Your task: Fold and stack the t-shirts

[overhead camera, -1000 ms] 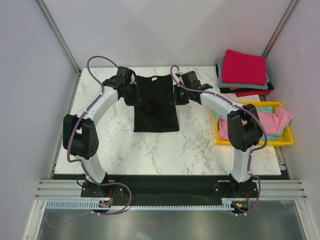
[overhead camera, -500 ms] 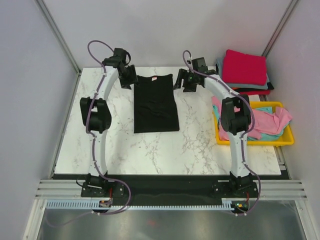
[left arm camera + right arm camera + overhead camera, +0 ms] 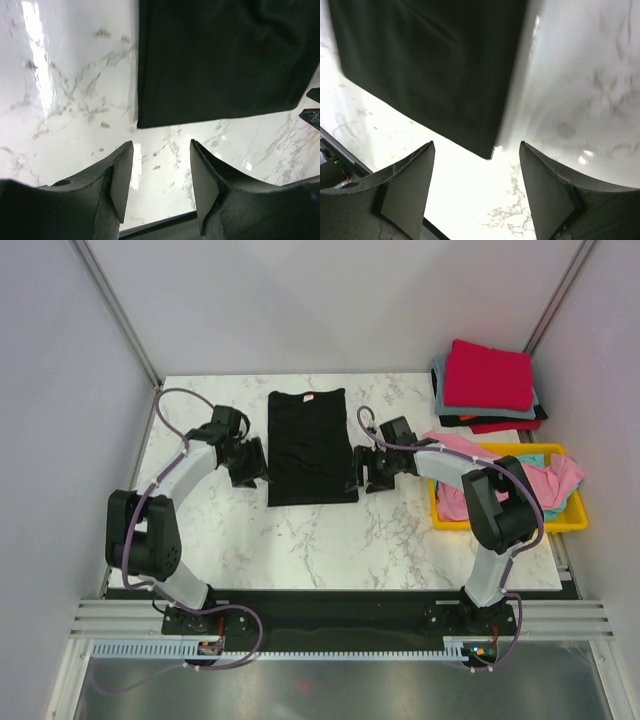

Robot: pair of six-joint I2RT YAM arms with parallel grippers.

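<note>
While hanging low beside the bottom corners of the black t-shirt (image 3: 311,445), spread open and empty: left claw (image 3: 161,145), right claw (image 3: 476,146). Folded long, lying flat on the white surface (image 3: 300,540).

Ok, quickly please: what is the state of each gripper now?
Left gripper: open, holding nothing, just off a lower corner of the black t-shirt.
Right gripper: open, holding nothing, at the other lower corner.
</note>
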